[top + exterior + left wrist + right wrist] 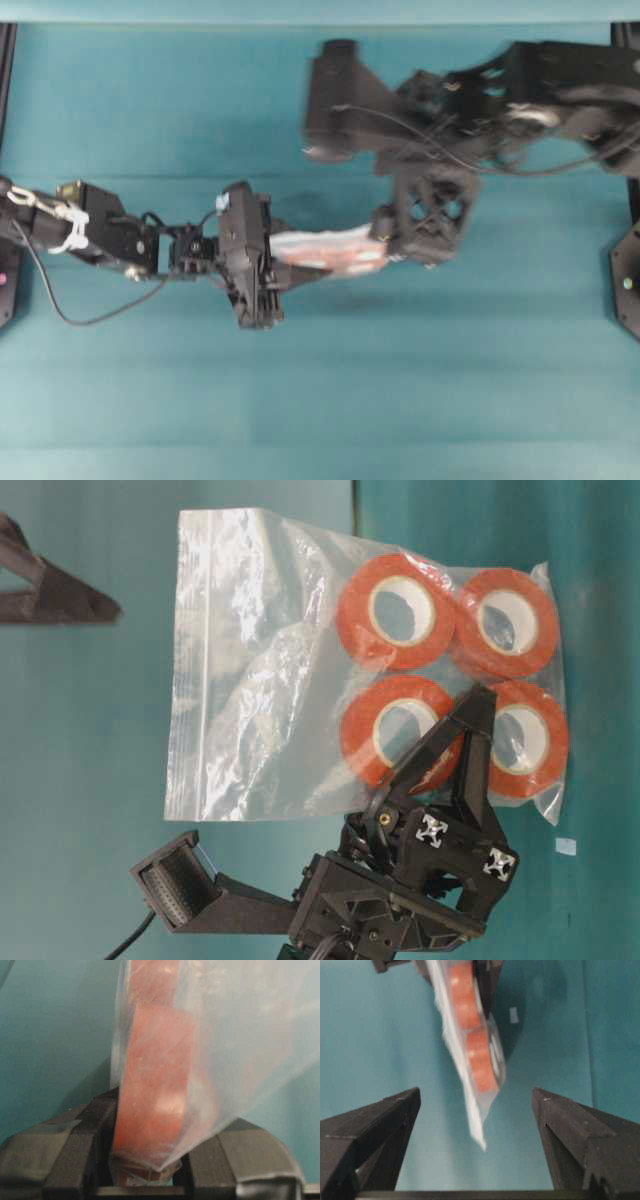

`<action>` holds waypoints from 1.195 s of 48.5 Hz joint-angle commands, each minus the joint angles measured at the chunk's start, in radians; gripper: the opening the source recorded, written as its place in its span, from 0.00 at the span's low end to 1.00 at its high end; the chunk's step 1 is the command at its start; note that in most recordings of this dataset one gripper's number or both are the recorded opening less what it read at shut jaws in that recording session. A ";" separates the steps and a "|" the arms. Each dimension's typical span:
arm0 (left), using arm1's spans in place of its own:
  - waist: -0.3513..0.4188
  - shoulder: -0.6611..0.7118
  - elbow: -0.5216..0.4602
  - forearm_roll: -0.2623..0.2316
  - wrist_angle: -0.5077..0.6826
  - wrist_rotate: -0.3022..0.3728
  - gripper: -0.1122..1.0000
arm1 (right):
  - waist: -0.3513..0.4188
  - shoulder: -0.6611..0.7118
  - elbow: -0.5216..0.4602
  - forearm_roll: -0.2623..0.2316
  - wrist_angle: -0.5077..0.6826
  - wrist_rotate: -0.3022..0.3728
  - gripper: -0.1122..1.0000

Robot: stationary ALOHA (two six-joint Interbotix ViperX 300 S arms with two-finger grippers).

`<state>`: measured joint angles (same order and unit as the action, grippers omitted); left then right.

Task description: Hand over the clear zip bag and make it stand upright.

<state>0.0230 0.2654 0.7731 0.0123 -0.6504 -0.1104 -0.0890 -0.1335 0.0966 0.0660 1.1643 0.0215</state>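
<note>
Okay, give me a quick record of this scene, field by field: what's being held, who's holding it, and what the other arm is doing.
object: clear zip bag with four orange-red rolls inside
holder: left gripper, fingers shut on the roll end of the bag
bag position: held off the table, zip end pointing away from the left gripper
other arm: right gripper, fingers wide open, not touching the bag
surface: teal table
stage: handover made, bag not yet standing

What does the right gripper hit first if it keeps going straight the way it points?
Probably the clear zip bag: its loose lower corner hangs on the centreline between the open right gripper's fingers. Depth is unclear; the teal table lies behind it.
</note>
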 commanded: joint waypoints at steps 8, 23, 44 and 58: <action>-0.005 -0.011 -0.003 0.003 0.014 0.002 0.32 | 0.021 -0.187 0.163 -0.003 -0.164 0.015 0.92; -0.005 -0.021 -0.003 0.002 0.018 0.002 0.32 | 0.028 -0.350 0.411 -0.003 -0.423 0.017 0.92; -0.009 -0.021 -0.006 0.003 0.031 0.000 0.32 | 0.028 -0.354 0.420 -0.003 -0.456 0.012 0.92; -0.009 -0.021 -0.008 0.002 0.048 0.000 0.32 | 0.032 -0.354 0.422 -0.003 -0.448 0.012 0.92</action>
<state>0.0215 0.2531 0.7716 0.0123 -0.6059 -0.1089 -0.0598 -0.4740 0.5277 0.0644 0.7179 0.0307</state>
